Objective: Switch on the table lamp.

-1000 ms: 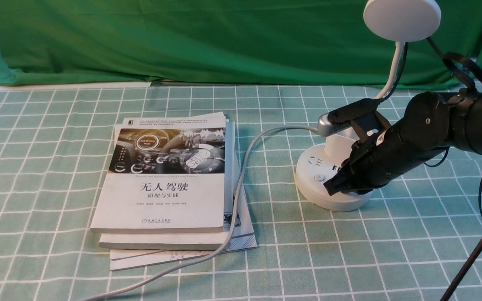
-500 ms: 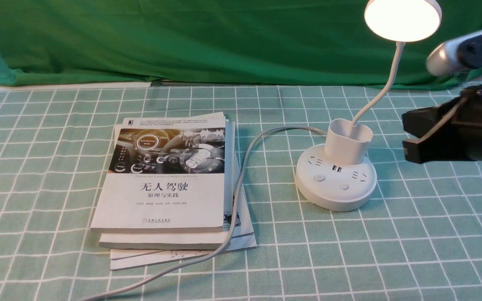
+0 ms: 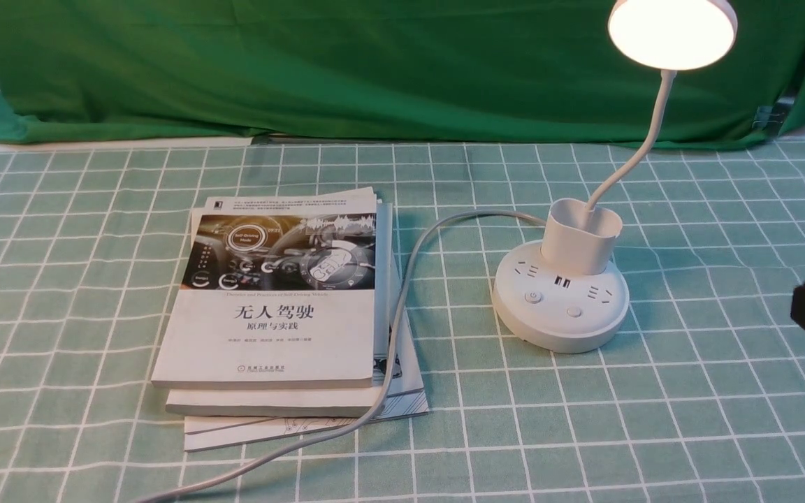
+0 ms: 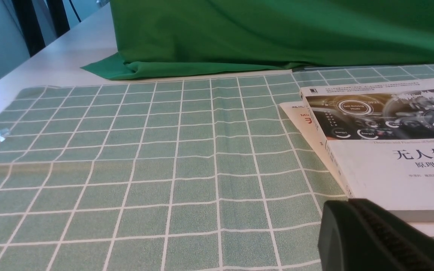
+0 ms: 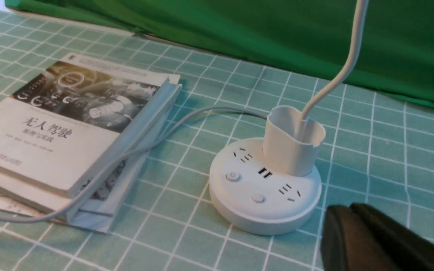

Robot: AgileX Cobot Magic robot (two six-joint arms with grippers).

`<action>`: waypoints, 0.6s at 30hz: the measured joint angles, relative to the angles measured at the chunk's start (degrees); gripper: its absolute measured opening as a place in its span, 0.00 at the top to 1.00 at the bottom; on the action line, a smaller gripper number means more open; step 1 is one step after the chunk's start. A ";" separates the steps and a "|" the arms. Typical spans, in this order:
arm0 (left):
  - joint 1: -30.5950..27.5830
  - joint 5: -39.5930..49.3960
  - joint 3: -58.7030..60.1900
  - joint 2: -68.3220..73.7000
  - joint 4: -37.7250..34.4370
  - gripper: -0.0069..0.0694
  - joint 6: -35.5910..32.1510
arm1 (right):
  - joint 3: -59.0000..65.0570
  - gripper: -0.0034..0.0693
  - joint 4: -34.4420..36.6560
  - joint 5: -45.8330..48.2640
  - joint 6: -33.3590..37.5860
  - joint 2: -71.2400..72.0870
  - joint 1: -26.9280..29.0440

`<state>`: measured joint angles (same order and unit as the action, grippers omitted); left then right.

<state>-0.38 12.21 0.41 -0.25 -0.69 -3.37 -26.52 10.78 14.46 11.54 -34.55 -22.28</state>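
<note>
Though only its dark tips show, right gripper: off the table, holding nothing; whether its fingers are parted or together I cannot tell.
Lamp base: nearest thing to that gripper, near its tips on the left and slightly ahead, not touching; flat on the cloth.
Buttons: two, on the base's top, on the side facing the gripper.
Cup: upright on the base, behind the buttons.
Neck: rises out of the cup, curving up.
Head: lit, high above the base, farther off than the gripper.
Cord: leaves the base's far side, then lies across the books' edge.
Books: stacked, beyond the lamp on the gripper's left.
Left gripper: one finger in sight, the books near it on its right; it is shut, holding nothing.
Backdrop: green, farthest.
</note>
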 joint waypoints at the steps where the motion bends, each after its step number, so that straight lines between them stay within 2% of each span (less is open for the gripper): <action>1: 0.00 0.00 0.00 0.00 0.00 0.88 0.00 | 0.71 0.86 0.00 -0.31 0.00 0.86 0.00; 8: 0.00 0.00 0.00 0.00 0.00 0.88 0.00 | 16.18 0.84 -0.98 -11.63 -0.12 15.00 0.88; 11: 0.00 0.00 0.00 0.00 0.00 0.88 0.00 | 21.98 0.82 -4.32 -13.55 -3.96 21.32 4.56; 15: 0.00 0.00 0.00 0.00 0.00 0.88 0.00 | 26.66 0.82 -8.15 -13.41 -11.54 28.37 12.27; 18: 0.00 -0.05 0.00 0.00 0.00 0.88 0.00 | 26.77 0.81 -8.96 -11.12 -12.59 31.45 15.70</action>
<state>-0.38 12.16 0.41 -0.25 -0.69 -3.37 0.25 1.82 3.34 -1.05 -3.10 -6.58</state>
